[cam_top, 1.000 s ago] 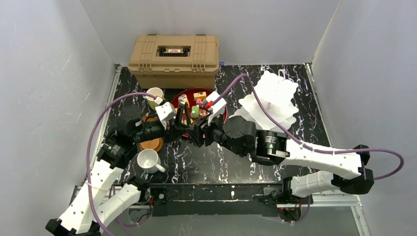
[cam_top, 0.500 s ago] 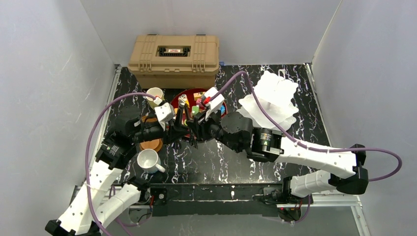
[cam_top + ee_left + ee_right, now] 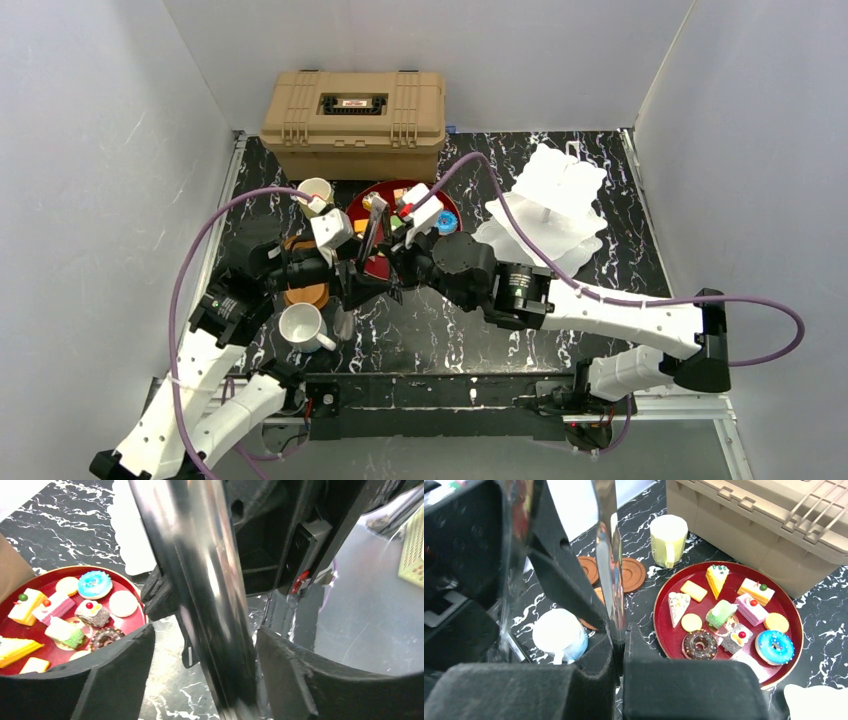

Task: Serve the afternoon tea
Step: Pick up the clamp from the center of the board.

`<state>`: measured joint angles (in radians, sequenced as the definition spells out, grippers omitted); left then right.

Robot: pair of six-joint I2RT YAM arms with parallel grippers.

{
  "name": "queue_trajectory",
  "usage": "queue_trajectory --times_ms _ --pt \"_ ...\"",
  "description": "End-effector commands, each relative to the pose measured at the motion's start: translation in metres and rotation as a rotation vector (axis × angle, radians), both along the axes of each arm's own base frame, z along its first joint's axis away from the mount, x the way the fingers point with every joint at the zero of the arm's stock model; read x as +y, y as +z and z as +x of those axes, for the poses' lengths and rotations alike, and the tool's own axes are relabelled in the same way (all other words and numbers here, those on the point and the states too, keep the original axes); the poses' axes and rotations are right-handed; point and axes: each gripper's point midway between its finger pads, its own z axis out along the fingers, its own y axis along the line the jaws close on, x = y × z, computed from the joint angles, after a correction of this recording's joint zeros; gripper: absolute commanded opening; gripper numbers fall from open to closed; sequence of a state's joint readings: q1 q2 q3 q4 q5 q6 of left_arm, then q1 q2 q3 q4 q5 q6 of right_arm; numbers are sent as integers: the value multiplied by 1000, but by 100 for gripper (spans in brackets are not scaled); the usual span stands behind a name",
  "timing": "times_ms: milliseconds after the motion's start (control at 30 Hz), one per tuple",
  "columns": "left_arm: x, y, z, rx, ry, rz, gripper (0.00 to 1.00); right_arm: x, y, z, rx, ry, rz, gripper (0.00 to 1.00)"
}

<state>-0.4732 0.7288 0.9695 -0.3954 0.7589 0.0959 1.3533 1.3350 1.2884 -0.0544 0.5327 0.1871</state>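
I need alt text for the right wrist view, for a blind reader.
The right claw is shut on a thin shiny metal utensil that runs up the frame. Beyond it lie a red tray of toy cakes, a pale-yellow mug, brown saucers, a white mug and a tan case.

Black marble-look worktop (image 3: 450,330), white veins all over it. The dark-red tray (image 3: 356,206) sits near the middle-back. Right behind the tray is a tan case (image 3: 354,108). A pale-yellow mug (image 3: 315,190) is just off the tray's left edge. Brown saucers (image 3: 306,294) are to the tray's front-left, with a white mug (image 3: 300,325) in front of those. A white scalloped stand (image 3: 555,200) is to the tray's right.
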Motion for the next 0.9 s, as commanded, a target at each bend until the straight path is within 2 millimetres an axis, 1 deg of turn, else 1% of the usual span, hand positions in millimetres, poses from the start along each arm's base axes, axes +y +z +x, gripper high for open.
queue_trajectory --times_ms 0,100,133,200,267,367,400,467,533,633,700,800,867 --pt "1 19 -1 -37 17 -35 78 -22 54 9 -57 -86 208 1" --pt "2 19 -1 -25 32 -47 91 -31 70 13 -75 -124 265 1" --pt "2 18 -2 -16 33 -52 93 -34 75 14 -79 -134 289 1" --pt "2 15 -5 -4 29 -60 94 -37 84 14 -84 -140 333 1" --pt "2 14 -9 1 20 -68 94 -39 89 15 -84 -149 367 1" --pt "3 10 -11 7 16 -66 91 -35 90 14 -82 -141 385 1" --pt "3 10 -12 7 17 -66 88 -34 90 15 -81 -142 386 1" --pt "4 9 -11 -1 18 -60 75 -33 89 16 -78 -150 388 1" --pt "6 7 -7 -23 35 -43 59 -30 87 16 -76 -147 389 1" --pt "11 7 1 -77 80 -22 30 -26 83 16 -62 -143 387 1" --pt "13 8 4 -107 93 -18 14 -24 81 15 -49 -140 392 1" --pt "14 7 6 -123 99 -10 6 -24 78 14 -30 -138 396 1" --pt "16 6 7 -138 106 -4 3 -26 77 14 -7 -143 389 18"
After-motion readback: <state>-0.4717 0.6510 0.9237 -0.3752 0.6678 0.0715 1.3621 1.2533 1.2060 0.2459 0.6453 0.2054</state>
